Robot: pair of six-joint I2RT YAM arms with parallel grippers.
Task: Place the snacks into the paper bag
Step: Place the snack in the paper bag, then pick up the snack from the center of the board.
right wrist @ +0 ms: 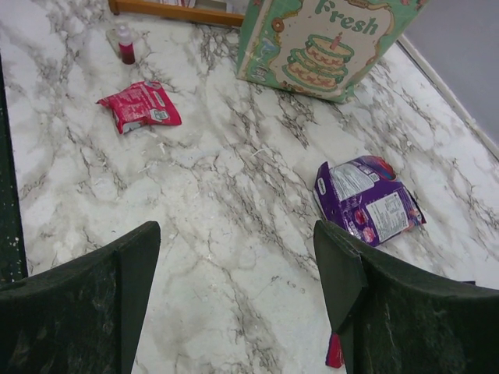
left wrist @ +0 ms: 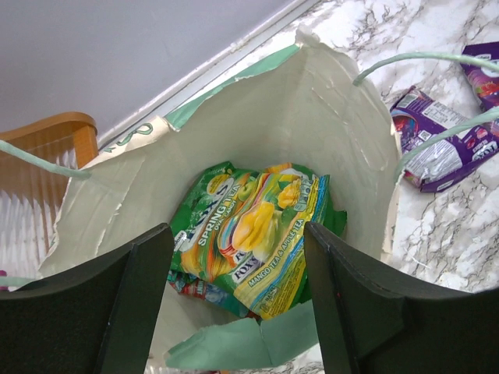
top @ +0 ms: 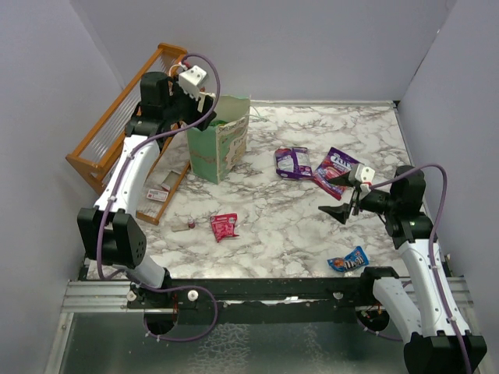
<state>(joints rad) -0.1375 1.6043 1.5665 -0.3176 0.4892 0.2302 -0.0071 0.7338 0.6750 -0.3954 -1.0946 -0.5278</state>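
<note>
The mint-green and cream paper bag stands upright at the back left. My left gripper hovers over its mouth, open and empty; in the left wrist view a green and yellow-green packet lies inside the bag on other packets. On the table lie two purple packets, a red packet and a blue packet. My right gripper is open and empty above the table, near the second purple packet. The right wrist view shows a purple packet, the red packet and the bag.
An orange wooden slatted rack leans at the back left beside the bag. A tiny red-capped tube lies left of the red packet, also in the right wrist view. Grey walls close in the table on three sides.
</note>
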